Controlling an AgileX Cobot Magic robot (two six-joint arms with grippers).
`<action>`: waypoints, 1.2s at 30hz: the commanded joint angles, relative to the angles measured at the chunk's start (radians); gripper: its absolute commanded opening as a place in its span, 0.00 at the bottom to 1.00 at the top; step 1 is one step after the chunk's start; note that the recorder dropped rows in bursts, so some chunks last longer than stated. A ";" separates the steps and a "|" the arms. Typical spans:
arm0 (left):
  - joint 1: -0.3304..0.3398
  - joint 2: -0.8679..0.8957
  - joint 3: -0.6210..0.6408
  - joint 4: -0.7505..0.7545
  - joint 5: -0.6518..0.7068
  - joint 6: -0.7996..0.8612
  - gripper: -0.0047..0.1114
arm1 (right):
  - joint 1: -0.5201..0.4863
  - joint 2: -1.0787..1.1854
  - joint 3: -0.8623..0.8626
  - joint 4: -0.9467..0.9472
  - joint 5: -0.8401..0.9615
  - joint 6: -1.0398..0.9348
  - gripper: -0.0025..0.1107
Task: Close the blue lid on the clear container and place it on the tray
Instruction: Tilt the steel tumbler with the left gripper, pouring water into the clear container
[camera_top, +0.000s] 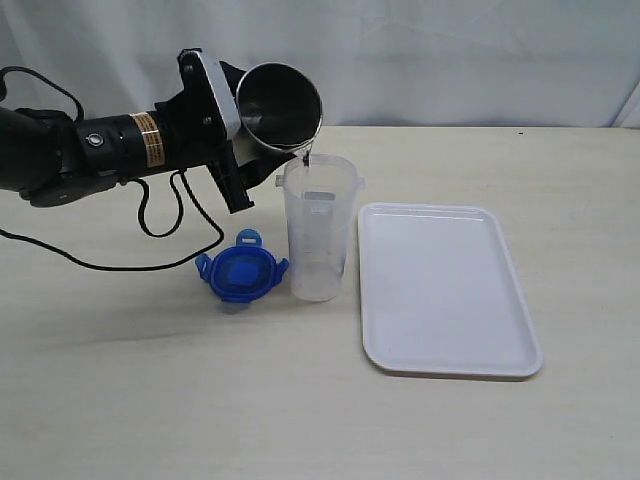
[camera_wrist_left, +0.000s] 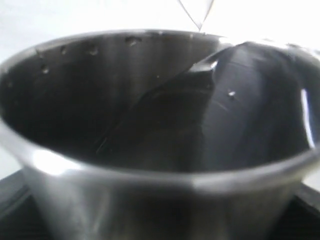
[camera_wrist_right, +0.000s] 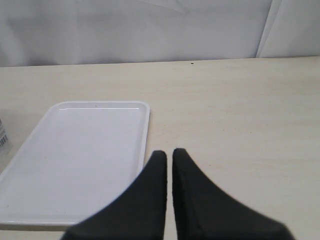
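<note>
The clear container (camera_top: 318, 230) stands upright on the pale surface (camera_top: 150, 400), long axis vertical, mouth up, just beside the white tray (camera_top: 450, 350). The blue lid (camera_top: 241, 270) lies flat at its other side. The left jaws grip a steel cup (camera_top: 280, 105), tipped over the container's rim. The left wrist view shows mostly the cup's inside. The right jaws appear only in the right wrist view: closed, near the tray's edge, with bare surface beyond.

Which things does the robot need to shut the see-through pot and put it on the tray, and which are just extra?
Needed: blue lid, clear container, tray.
Extra: steel cup, tipped above the container; white cloth behind the table.
</note>
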 joint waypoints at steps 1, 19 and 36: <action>-0.003 -0.021 -0.015 -0.045 -0.069 0.031 0.04 | 0.003 -0.005 0.003 -0.003 0.003 0.000 0.06; -0.003 -0.021 -0.015 -0.045 -0.055 0.081 0.04 | 0.003 -0.005 0.003 -0.003 0.003 0.000 0.06; -0.003 -0.021 -0.015 -0.045 -0.055 0.115 0.04 | 0.003 -0.005 0.003 -0.003 0.003 0.000 0.06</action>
